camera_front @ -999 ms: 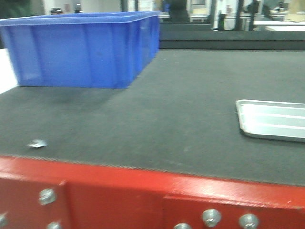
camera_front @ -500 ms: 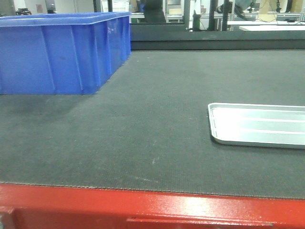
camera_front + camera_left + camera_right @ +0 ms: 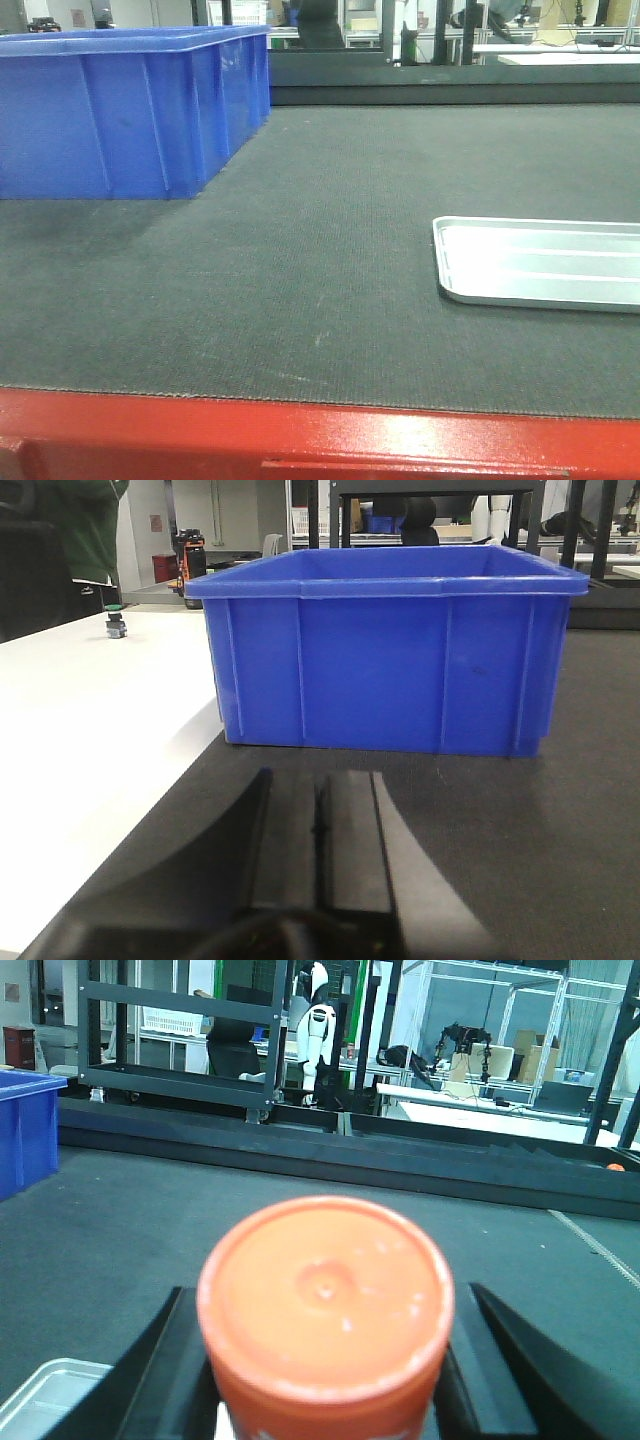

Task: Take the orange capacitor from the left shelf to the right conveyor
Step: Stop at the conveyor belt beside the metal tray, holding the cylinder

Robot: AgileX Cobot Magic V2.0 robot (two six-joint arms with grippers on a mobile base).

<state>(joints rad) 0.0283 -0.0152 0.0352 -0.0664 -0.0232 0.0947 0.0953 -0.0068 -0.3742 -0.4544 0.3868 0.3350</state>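
Above the right conveyor (image 3: 300, 260), the right end effector (image 3: 330, 1370) pinches the orange capacitor (image 3: 325, 1300) between its fingers (image 3: 165, 1375); the left end effector (image 3: 318, 830) is pressed together, empty. Since a second ago the front view stopped sliding and became sharp, so I judge the carrying is finished and only setting it on the conveyor remains.

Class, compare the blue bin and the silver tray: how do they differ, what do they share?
The blue bin is deep with tall ribbed walls; the silver tray is flat with a low rim. The bin sits far left, the tray nearer right. Both rest on the conveyor belt.
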